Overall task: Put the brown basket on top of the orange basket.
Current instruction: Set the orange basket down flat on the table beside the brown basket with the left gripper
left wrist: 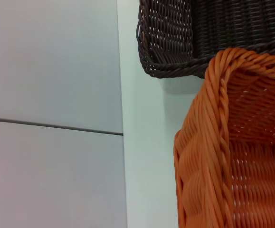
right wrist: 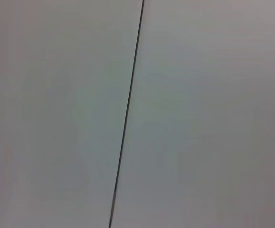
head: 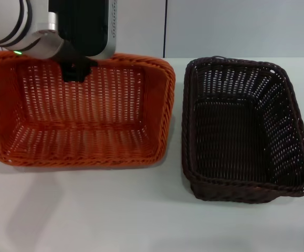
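Note:
The orange basket (head: 159, 113) is on the left in the head view and looks wider than its neighbour, raised and tilted with its inside facing me. My left gripper (head: 78, 71) is at the middle of its far rim, with a dark finger over the far wall, shut on that rim. The left wrist view shows the orange braided rim (left wrist: 218, 118) close up. The brown basket (head: 246, 190) stands empty on the table to the right, apart from the orange one; it also shows in the left wrist view (left wrist: 175, 52). My right gripper is out of view.
The white table (head: 141, 215) stretches in front of both baskets. A pale wall with a dark vertical seam (head: 165, 26) stands behind them. The right wrist view shows only a pale surface with a seam (right wrist: 128, 114).

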